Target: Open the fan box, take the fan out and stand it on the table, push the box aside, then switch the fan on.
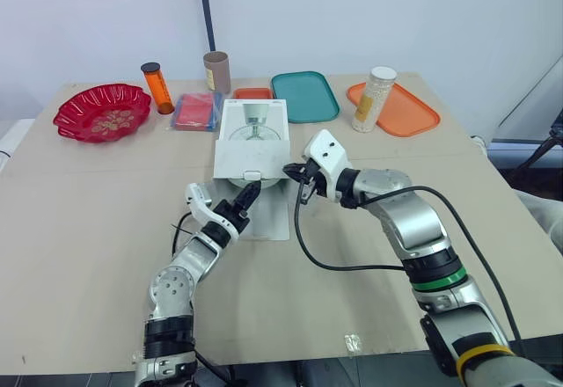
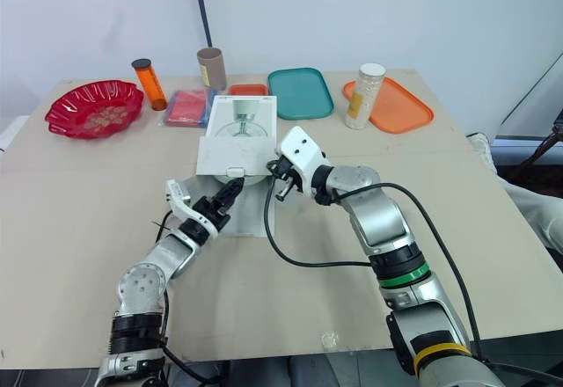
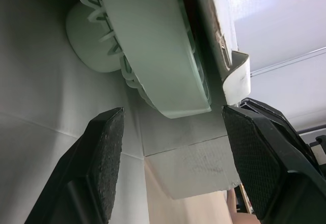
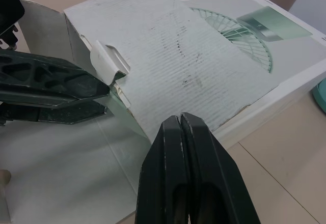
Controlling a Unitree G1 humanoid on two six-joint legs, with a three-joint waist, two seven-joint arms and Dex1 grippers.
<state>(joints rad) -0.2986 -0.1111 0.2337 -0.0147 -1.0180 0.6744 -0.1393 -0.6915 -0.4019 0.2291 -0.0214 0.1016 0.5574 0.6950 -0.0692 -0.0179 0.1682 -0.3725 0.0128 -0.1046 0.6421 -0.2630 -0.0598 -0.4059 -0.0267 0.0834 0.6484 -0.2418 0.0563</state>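
Note:
The white fan box (image 1: 252, 127) lies in the middle of the table, its front flap (image 4: 188, 76) lifted and a lower flap (image 1: 269, 215) flat on the table. Inside, the pale green fan (image 3: 153, 46) lies on its side at the mouth of the box. My left gripper (image 1: 244, 198) is open at that mouth, with its fingers (image 3: 104, 152) apart on either side of the fan's rim. My right gripper (image 1: 297, 176) is shut with nothing visible between its fingers, its tips (image 4: 181, 119) against the right edge of the raised flap.
Along the back stand a red bowl (image 1: 102, 113), an orange bottle (image 1: 157, 88), a cardboard tube (image 1: 216, 72), a red packet (image 1: 196, 111), a teal tray (image 1: 304, 96), and a white jar (image 1: 376, 98) on an orange tray (image 1: 413, 114). A black cable (image 1: 352, 266) loops under my right arm.

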